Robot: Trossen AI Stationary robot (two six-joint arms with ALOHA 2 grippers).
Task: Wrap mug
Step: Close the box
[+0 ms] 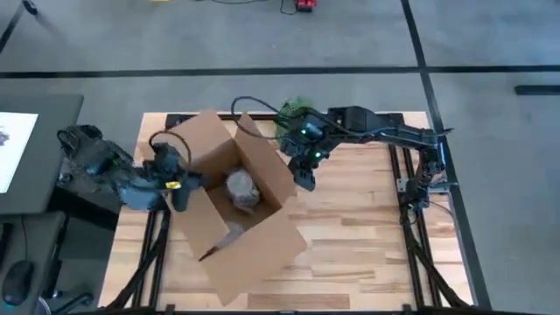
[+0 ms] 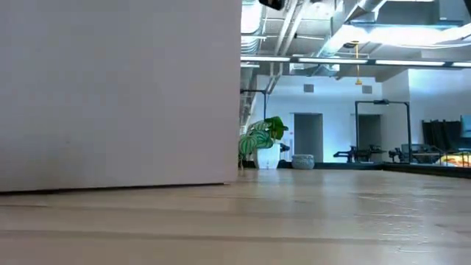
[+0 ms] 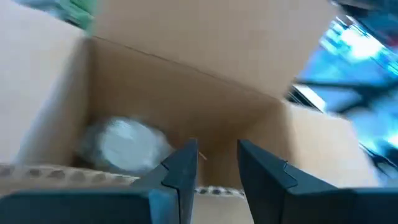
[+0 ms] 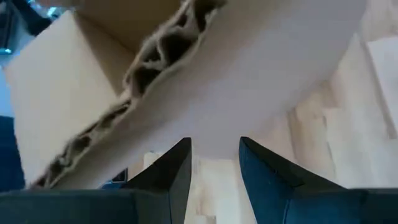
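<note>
An open cardboard box (image 1: 236,206) sits on the wooden table (image 1: 367,236), and its wall fills the left of the low view (image 2: 118,96). Inside it, on the bottom, lies the mug wrapped in pale paper (image 1: 241,189) (image 3: 127,146). My left gripper (image 1: 180,191) (image 3: 217,168) is at the top edge of the box's left wall, fingers a little apart and pointing into the box. My right gripper (image 1: 304,178) (image 4: 214,155) is open at the box's right side, its fingertips just under a raised flap (image 4: 205,81). My left gripper's fingers (image 3: 183,165) stand over the corrugated top edge of the box's left wall (image 3: 214,188); whether they touch it, I cannot tell. My right gripper's fingertips (image 4: 183,149) reach up to the flap's face (image 4: 214,134) from below; whether they touch it, I cannot tell.
A green plant in a white pot (image 1: 295,111) (image 2: 263,143) stands at the table's far edge behind the box. A dark desk (image 1: 35,149) lies beyond the table's left edge. Bare wood (image 1: 376,262) shows to the right of the box.
</note>
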